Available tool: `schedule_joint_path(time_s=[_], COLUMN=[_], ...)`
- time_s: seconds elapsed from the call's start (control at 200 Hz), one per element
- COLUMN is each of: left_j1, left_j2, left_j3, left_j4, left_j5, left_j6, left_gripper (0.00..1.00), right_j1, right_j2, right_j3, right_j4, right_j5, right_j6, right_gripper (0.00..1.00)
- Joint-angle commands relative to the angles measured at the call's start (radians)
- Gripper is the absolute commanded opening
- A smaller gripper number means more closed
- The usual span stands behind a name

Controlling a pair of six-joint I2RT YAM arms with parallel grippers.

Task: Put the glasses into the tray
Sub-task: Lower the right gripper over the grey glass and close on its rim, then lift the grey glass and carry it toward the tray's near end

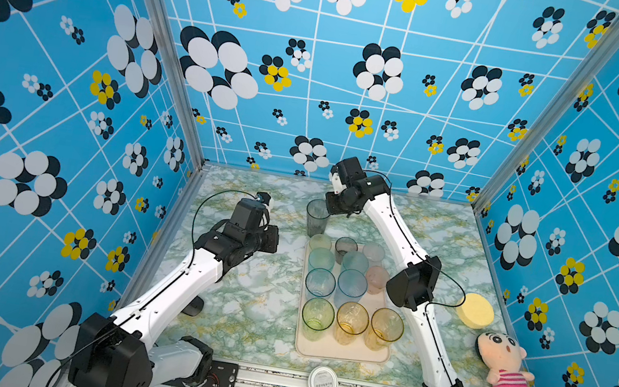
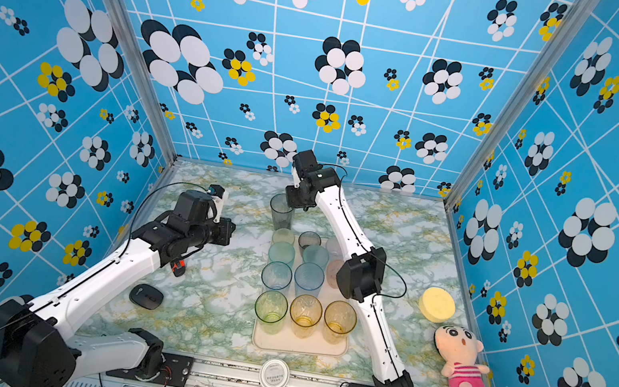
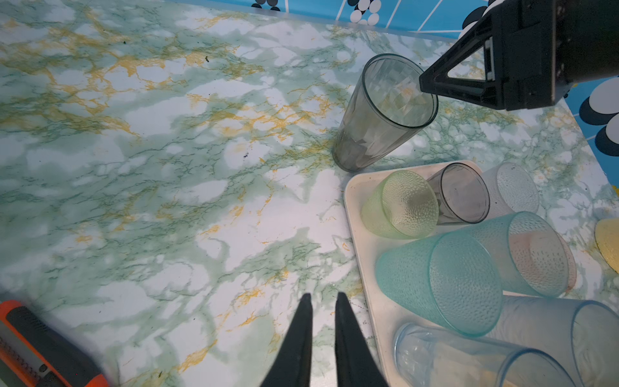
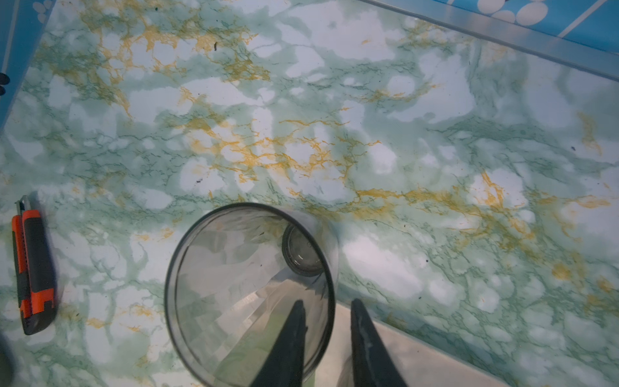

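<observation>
Seeing a green-and-gold marbled tabletop [image 1: 247, 311] filling the floor of the blue flowered booth. Finding a large, flat, cream-pink rectangular plastic tray [image 1: 341, 355] lying right of centre on it, with its long side running away from the arm bases. Counting rows of translucent tinted glasses [image 1: 351, 285] standing upright inside the tray: green and amber nearest, then blue, teal and pink, with pale green, small grey and clear farthest.

Noting a plush doll in a pink striped top [image 1: 503, 368] lying at the table's near right corner, well apart from the tray.

Spotting a tall smoky grey faceted tumbler [image 1: 316, 219] standing upright on the bare table, just beside the tray's far left corner and outside it.

Watching the right gripper [image 4: 327, 301] straddling this tumbler's rim, one finger inside the mouth and one outside. Seeing the fingers parted a little, the wall between them; not managing to tell whether either is touching it.

Seeing the left gripper [image 3: 323, 296] hovering over bare table left of the tray, nearly closed with a narrow slit, holding nothing.

Noting a round yellow disc [image 1: 475, 310] right of the tray, a round white lid [image 1: 323, 382] on the front rail, a dark computer mouse [image 2: 146, 296] and an orange-and-black utility knife [image 4: 33, 268] on the left.
</observation>
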Motion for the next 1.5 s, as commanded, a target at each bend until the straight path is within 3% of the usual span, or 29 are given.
schedule_joint_path(time_s=[0.0, 0.95, 1.495], left_j1=[0.012, 0.024, 0.031], left_j2=[-0.019, -0.018, -0.044], left_j3=[-0.012, -0.020, -0.046], left_j4=[-0.013, -0.021, -0.027], left_j5=[0.012, 0.017, 0.011], left_j6=[0.013, 0.019, 0.019], left_gripper=[0.16, 0.16, 0.16], right_j1=[-0.007, -0.010, -0.047], right_j2=[0.025, -0.012, -0.484], right_j3=[-0.001, -0.031, -0.614], right_j4=[0.013, 0.109, 0.479], right_j5=[0.013, 0.001, -0.063], right_j6=[0.016, 0.049, 0.038], right_gripper=[0.25, 0.00, 0.00])
